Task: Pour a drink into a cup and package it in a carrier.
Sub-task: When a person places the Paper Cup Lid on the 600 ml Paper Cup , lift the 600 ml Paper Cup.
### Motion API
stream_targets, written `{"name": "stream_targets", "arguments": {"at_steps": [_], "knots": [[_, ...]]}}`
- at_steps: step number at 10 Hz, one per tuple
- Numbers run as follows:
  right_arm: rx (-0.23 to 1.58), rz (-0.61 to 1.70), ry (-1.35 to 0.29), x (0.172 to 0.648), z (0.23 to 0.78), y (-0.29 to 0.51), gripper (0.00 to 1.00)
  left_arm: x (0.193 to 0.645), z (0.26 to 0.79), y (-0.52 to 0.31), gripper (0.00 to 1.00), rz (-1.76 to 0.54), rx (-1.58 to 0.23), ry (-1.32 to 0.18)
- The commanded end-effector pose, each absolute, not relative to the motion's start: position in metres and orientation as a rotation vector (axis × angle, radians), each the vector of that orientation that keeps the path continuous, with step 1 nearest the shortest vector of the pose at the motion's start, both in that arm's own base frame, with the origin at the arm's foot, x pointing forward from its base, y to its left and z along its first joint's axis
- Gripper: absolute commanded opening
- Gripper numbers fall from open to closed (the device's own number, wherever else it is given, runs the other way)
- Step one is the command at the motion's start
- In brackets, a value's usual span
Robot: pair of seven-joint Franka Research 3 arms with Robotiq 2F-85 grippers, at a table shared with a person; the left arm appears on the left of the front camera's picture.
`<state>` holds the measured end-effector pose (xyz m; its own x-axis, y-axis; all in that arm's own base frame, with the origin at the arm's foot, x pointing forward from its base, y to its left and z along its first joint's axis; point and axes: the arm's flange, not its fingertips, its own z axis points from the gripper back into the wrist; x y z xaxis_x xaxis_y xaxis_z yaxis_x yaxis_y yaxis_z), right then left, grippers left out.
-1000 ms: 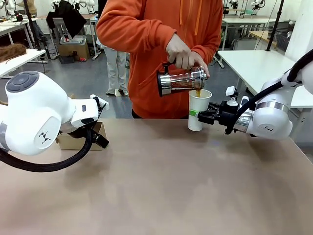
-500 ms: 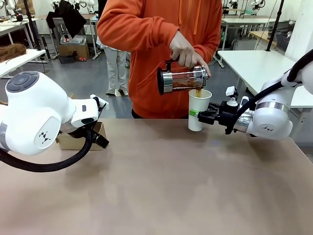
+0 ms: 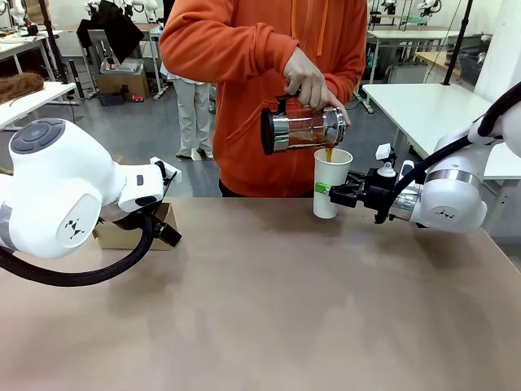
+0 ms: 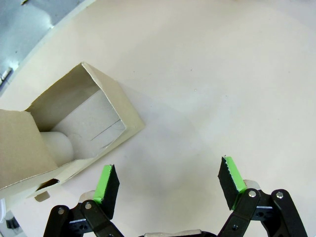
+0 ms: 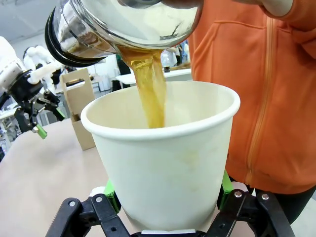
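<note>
A person in an orange hoodie tilts a glass press pot [image 3: 303,130] over the white paper cup [image 3: 329,181], which stands uncovered near the table's far edge. A thin brown stream of the drink [image 5: 150,96] runs from the pot [image 5: 118,24] into the cup [image 5: 168,163]. My right gripper [image 3: 334,193] is shut on the cup's lower half, its green pads [image 5: 224,183] pressing both sides. The brown cardboard carrier [image 3: 120,236] sits at the far left, partly hidden behind my left arm [image 3: 65,204]. My left gripper [image 4: 169,181] hangs open over bare table beside the carrier [image 4: 74,128].
The person's hand [image 3: 305,81] grips the pot from above, close to my right gripper. In the right wrist view the carrier's tall handle [image 5: 81,106] stands beyond the cup, with the other arm's gripper [image 5: 32,111] beside it. The table's middle and near side are bare.
The person has lifted the press pot slightly and brought it more level while the stream keeps running into the cup. Neither arm has moved.
</note>
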<state>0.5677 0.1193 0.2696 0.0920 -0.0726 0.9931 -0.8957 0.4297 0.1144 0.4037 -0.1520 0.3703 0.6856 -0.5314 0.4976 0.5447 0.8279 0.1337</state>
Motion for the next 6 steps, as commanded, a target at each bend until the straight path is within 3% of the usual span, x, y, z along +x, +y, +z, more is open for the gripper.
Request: {"name": "stream_targets", "arguments": {"at_steps": [1,6], "knots": [[0.947,0.78,-1.352,0.5677,0.2711,0.1207,0.85,0.4036,0.3705,-0.1515,1.0,-0.602,-0.028,-0.55],[0.947,0.78,-1.352,0.5677,0.2711,0.1207,0.85,0.4036,0.3705,-0.1515,1.0,-0.602,-0.028,-0.55]]}}
